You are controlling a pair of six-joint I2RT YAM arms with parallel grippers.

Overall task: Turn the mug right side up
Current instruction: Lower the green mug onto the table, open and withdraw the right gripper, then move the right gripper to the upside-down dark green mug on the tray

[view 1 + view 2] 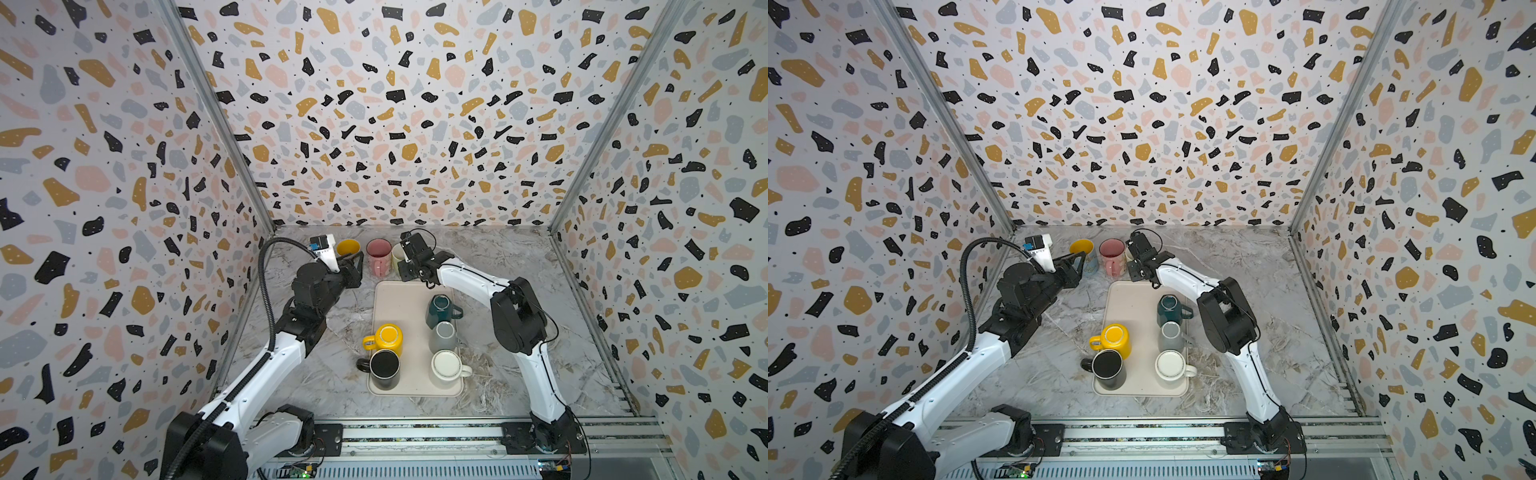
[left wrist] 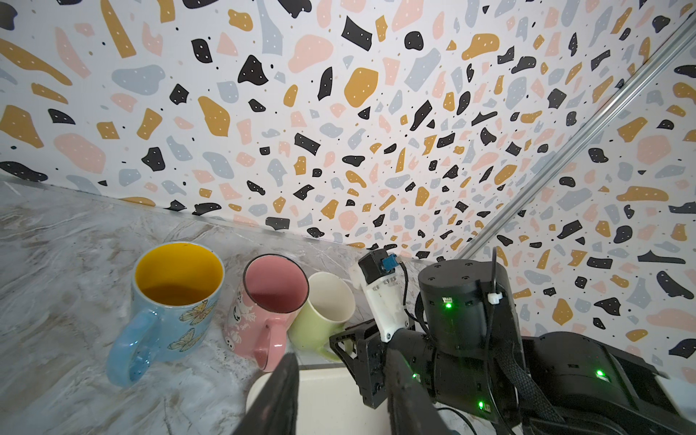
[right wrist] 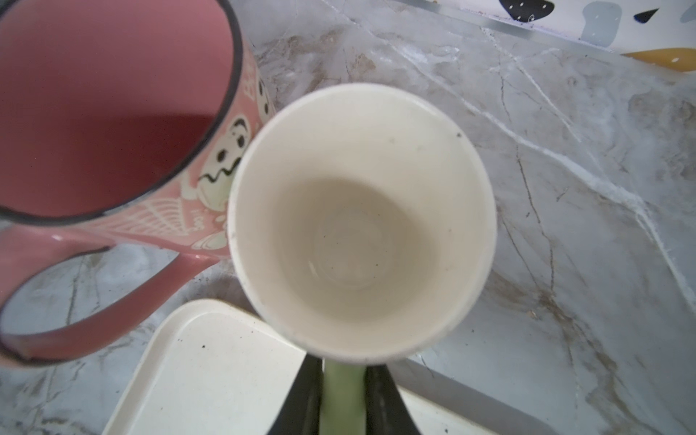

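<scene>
Over the grey-veined marble tabletop (image 1: 519, 270) at the left, the left gripper (image 1: 353, 268), fingers apart, nothing between them, just beside the back row of mugs.

Three mugs in that row, all mouth up, standing past the tray's far edge:
- First, a blue butterfly-printed ceramic mug with a yellow inside (image 2: 173, 301), handle on the near side.
- Next, close by, a pink ceramic mug with ghost drawings and a dark rim (image 2: 263, 312).
- Last, just beside the pink one, the pale green ceramic mug with a cream inside (image 3: 357, 226), already right side up.

The right gripper (image 3: 344, 380) reaches in from the right and clamps that mug's green handle, one black finger on each side.

Nearer, in the middle of the tabletop, one cream rectangular plastic tray (image 1: 399, 299), carrying five more mugs in two columns:
- In the left column, a yellow mug (image 1: 388, 338) and then, nearer, a black mug (image 1: 384, 368).
- In the right column, from far to near, a dark teal mug (image 1: 440, 309), a grey mug (image 1: 444, 336) and a white mug (image 1: 446, 365).
</scene>
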